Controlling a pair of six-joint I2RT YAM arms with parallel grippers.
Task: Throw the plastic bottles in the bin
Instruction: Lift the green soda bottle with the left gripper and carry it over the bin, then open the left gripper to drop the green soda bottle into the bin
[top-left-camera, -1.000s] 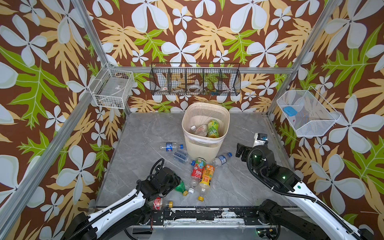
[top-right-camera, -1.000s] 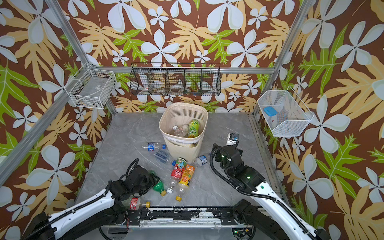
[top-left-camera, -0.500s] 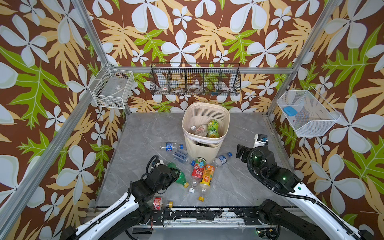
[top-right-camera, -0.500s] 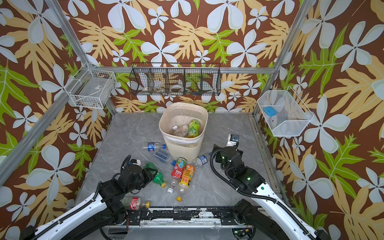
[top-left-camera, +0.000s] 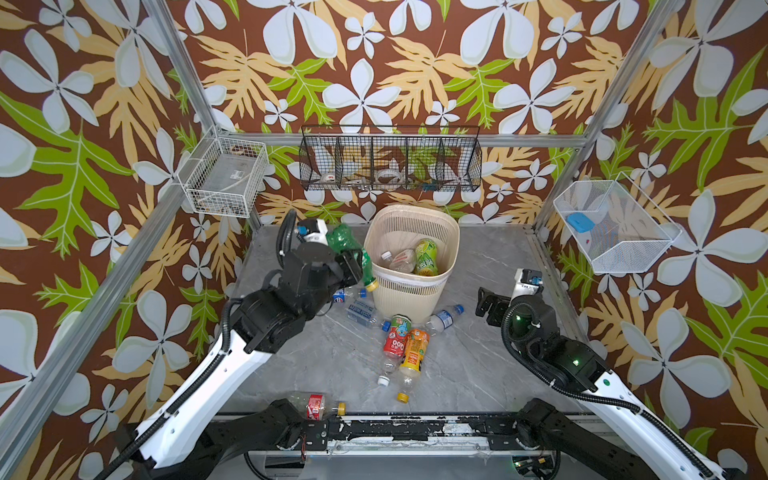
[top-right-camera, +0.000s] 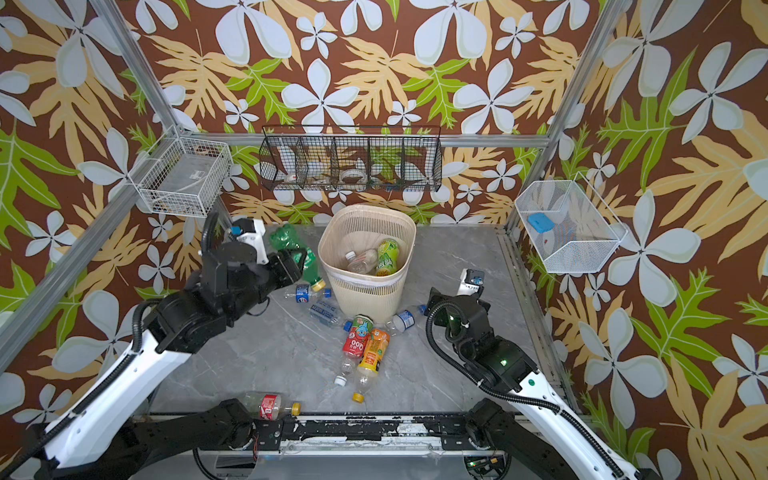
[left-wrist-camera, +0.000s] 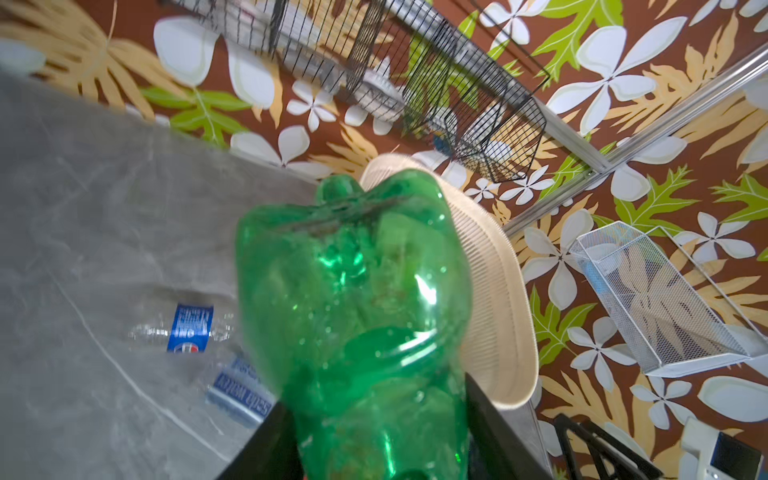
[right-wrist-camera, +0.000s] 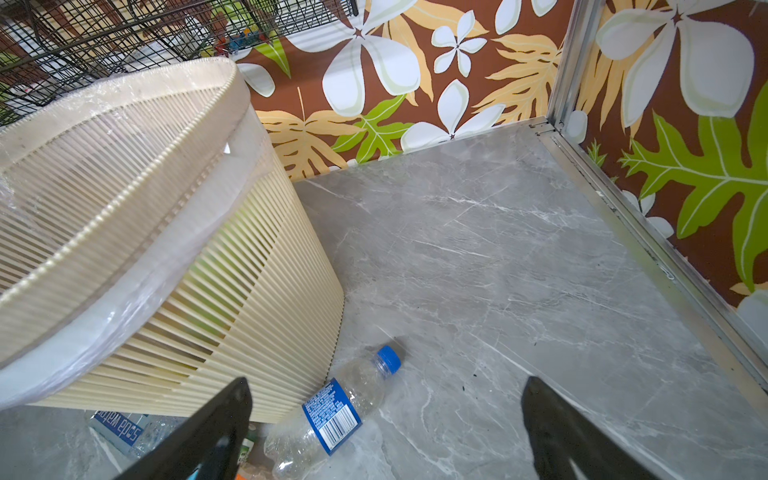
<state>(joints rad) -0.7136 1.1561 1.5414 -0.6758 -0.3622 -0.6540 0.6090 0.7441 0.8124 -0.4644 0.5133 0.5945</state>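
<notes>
Grey marble tabletop (top-left-camera: 469, 370), leafy wallpaper (top-left-camera: 415, 62). My left gripper (top-left-camera: 352, 266) is clamped round the green bottle (top-left-camera: 341, 243) about its middle, at nine o'clock of the bin (top-left-camera: 411, 297), beside the rim. It seems empty: light, thin, slick, crushable. My right gripper (right-wrist-camera: 384, 388) gapes, holding nothing.

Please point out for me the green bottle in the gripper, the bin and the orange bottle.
green bottle (top-left-camera: 343, 241): in a top view, on its crumpled base end.
bin (top-left-camera: 409, 296): in a top view, on its ribbed front wall.
orange bottle (top-left-camera: 413, 353): in a top view, on its orange label.
</notes>
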